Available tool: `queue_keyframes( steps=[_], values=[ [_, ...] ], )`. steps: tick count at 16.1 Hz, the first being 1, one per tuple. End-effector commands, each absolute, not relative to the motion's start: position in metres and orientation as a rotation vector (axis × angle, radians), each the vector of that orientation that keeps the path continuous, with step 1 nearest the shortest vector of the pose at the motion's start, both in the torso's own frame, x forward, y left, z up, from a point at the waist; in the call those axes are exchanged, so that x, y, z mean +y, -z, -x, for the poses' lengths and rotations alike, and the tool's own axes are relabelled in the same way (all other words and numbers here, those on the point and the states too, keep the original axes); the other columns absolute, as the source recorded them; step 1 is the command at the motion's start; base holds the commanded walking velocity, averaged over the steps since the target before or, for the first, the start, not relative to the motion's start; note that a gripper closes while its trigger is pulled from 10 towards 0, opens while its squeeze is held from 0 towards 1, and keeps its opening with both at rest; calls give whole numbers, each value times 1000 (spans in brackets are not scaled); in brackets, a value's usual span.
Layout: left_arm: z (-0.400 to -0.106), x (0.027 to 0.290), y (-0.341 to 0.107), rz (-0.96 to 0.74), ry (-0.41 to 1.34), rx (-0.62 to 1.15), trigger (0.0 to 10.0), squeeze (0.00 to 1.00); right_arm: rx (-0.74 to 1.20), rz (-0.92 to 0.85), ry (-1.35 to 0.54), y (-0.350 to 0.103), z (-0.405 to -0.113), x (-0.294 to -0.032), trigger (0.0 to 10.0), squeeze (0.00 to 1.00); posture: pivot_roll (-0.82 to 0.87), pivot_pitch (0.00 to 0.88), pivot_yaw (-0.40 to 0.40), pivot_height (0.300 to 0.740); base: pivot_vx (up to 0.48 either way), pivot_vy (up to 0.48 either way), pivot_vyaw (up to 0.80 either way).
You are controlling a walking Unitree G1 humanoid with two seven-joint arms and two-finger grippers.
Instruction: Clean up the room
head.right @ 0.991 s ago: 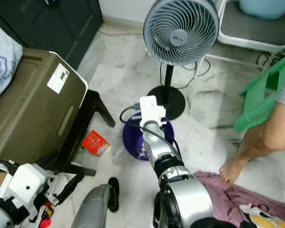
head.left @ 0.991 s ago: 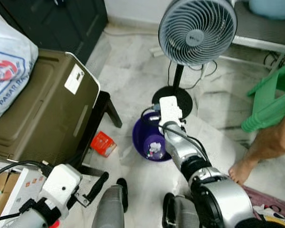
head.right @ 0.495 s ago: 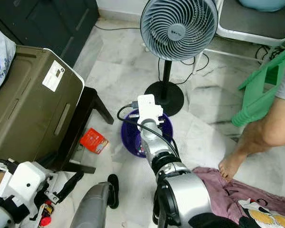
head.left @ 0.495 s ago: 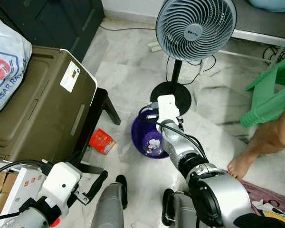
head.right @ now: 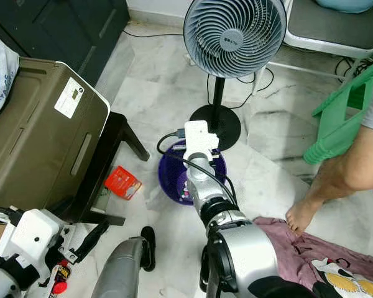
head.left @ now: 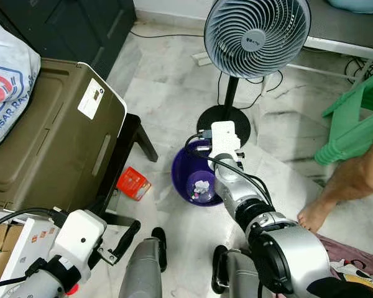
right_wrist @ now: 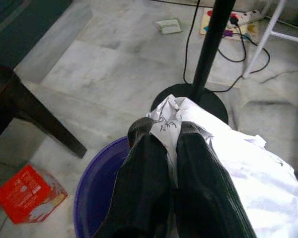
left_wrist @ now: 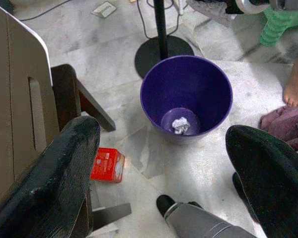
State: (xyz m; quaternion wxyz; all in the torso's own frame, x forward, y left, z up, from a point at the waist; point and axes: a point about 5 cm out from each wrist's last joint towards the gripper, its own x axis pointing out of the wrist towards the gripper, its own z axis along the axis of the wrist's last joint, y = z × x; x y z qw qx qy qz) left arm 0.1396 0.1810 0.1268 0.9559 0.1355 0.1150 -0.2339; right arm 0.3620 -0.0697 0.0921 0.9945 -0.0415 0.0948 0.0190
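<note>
A purple bin [head.left: 185, 179] stands on the marble floor by the fan base, with a crumpled wad of paper [left_wrist: 180, 125] at its bottom. My right arm reaches over the bin's rim, and its white wrist block [head.left: 222, 138] hides the fingers from the head views. In the right wrist view my right gripper [right_wrist: 165, 129] is shut on a crumpled white sheet of paper [right_wrist: 223, 153] above the bin [right_wrist: 97, 193]. My left gripper [left_wrist: 161, 134] hangs low at my left with its fingers wide apart and nothing between them. A red box [head.left: 133, 184] lies on the floor left of the bin.
A standing fan [head.left: 256, 36] rises just behind the bin, with cables on the floor beyond it. A brown case [head.left: 50, 143] on a black stand, with a white bag [head.left: 6, 93] on it, is at the left. A person's bare foot [head.left: 314, 217], a green stool [head.left: 354, 121] and a purple cloth [head.right: 298, 248] are at the right.
The camera has shifted a little. My right wrist has edged slightly toward the fan base above the bin, still gripping the paper. The left arm has stayed put.
</note>
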Motion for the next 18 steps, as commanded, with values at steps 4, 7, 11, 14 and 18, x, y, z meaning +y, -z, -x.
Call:
queue_keyframes(
  steps=[4,7,11,14,18],
  values=[
    [-137,183,-126,-274,469,253,10000,0,209,70,-39,-87,-359,-66,10000,1000,346,359,86,740,0,0,0],
    [-137,183,-126,-276,467,258,10000,0,206,66,-40,-87,-359,-65,10000,1000,349,358,89,740,0,0,0],
    [-138,184,-125,-275,466,261,10000,0,206,62,-37,-87,-359,-65,10000,1000,347,356,91,740,0,0,0],
    [-142,183,-124,-272,464,256,10000,0,205,60,-37,-87,-359,-67,10000,1000,338,350,90,740,0,0,0],
    [-158,175,-125,-254,462,203,10000,0,197,56,-59,-84,-357,-71,10000,1000,300,316,74,740,0,0,0]
  ],
)
